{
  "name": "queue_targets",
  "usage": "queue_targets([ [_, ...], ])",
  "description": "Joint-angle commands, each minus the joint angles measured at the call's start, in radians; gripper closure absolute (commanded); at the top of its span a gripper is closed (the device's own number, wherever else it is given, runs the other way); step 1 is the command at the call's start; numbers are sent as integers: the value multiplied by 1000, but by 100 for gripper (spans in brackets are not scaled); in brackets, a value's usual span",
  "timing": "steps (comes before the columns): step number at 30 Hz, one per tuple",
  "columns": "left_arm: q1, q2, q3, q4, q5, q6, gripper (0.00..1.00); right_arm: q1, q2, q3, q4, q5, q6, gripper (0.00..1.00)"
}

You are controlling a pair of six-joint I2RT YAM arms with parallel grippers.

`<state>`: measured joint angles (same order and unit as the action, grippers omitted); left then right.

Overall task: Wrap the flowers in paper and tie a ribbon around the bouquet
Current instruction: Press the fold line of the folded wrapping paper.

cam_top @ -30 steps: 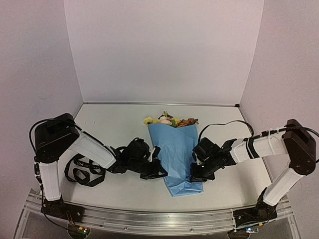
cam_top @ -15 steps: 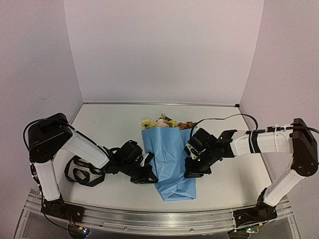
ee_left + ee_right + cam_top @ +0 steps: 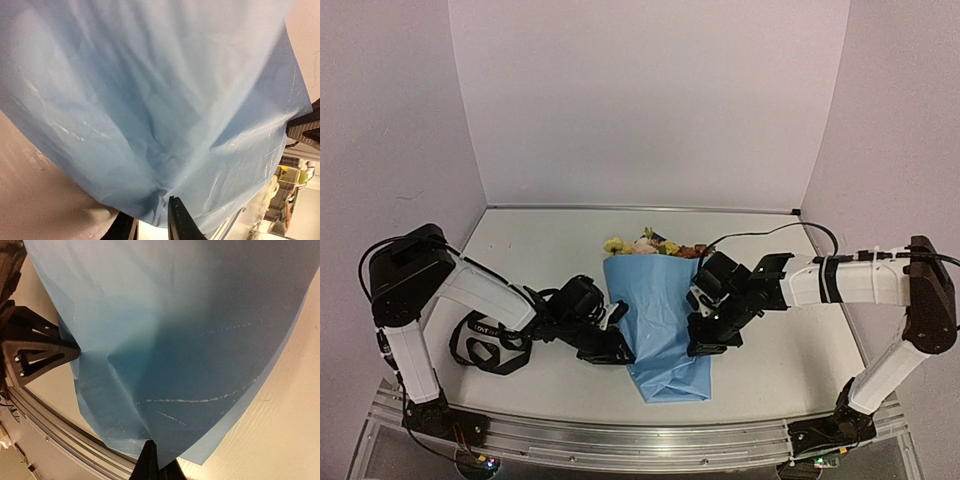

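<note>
2 pincers flank the bouquet [image 3: 660, 300], a light-blue paper [image 3: 670, 365] cone lying mid-surface [image 3: 550, 250], with the flowers [image 3: 645, 245] poking out of its wide far end. Left pincer [image 3: 620, 348] sits at the cone's left edge, fingers [image 3: 179, 222] parted by a narrow gap with the paper's rim just at the tips; right pincer [image 3: 705, 345] is pinched closed on the paper's right edge. Ribbon [image 3: 485, 348] lies in loose black loops on the surface beside the left arm, well apart from the bouquet.

Robot lab cell: plain pale walls [image 3: 650, 100], aluminium mounting rail [image 3: 620, 438].
</note>
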<state>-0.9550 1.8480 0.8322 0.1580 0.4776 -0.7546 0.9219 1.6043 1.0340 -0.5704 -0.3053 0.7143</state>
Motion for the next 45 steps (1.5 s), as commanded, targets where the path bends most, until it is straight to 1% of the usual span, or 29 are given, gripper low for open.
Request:
queue_targets([
  [1, -14, -102, 26, -126, -50, 81, 63, 14, -4, 20, -28, 35, 49, 100],
  [2, -26, -125, 25, -144, -72, 90, 57, 19, -7, 21, -28, 43, 57, 100],
  [3, -35, -152, 23, -151, -103, 99, 54, 25, -12, 23, -28, 50, 64, 100],
  [4, -45, -172, 21, -184, -125, 107, 52, 30, -15, 22, -28, 65, 71, 100],
  [6, -62, -213, 18, -234, -170, 122, 51, 41, -24, 17, -30, 105, 85, 100],
  [10, -93, -258, 43, -312, -248, 157, 60, 67, -52, -29, -26, 209, 119, 100],
  [12, -109, -245, 78, -336, -270, 174, 64, 83, -63, -59, -10, 257, 137, 100],
  [15, -111, -199, 131, -314, -265, 186, 70, 110, -71, -80, 3, 310, 143, 100],
  [17, -111, -148, 182, -298, -255, 202, 72, 118, -73, -83, 9, 331, 145, 100],
  [21, -111, -33, 282, -284, -223, 261, 73, 118, -74, -67, 6, 314, 126, 100],
  [26, -105, 63, 363, -301, -186, 333, 74, 116, -112, -70, -23, 280, 41, 100],
  [28, -103, 93, 379, -308, -160, 355, 75, 116, -130, -64, -23, 228, -29, 94],
  [30, -103, 120, 392, -312, -136, 371, 76, 116, -149, -67, -22, 196, -86, 85],
  [34, -103, 146, 406, -314, -136, 380, 78, 111, -188, -102, 12, 142, -203, 63],
  [38, -102, 145, 413, -316, -137, 380, 78, 83, -227, -176, 91, 64, -278, 45],
  [41, -102, 147, 415, -313, -129, 378, 78, 41, -226, -197, 117, -14, -287, 38],
  [43, -102, 149, 416, -310, -122, 377, 78, 16, -217, -202, 141, -69, -283, 36],
  [45, -102, 153, 418, -311, -120, 377, 78, 3, -219, -211, 167, -88, -300, 35],
])
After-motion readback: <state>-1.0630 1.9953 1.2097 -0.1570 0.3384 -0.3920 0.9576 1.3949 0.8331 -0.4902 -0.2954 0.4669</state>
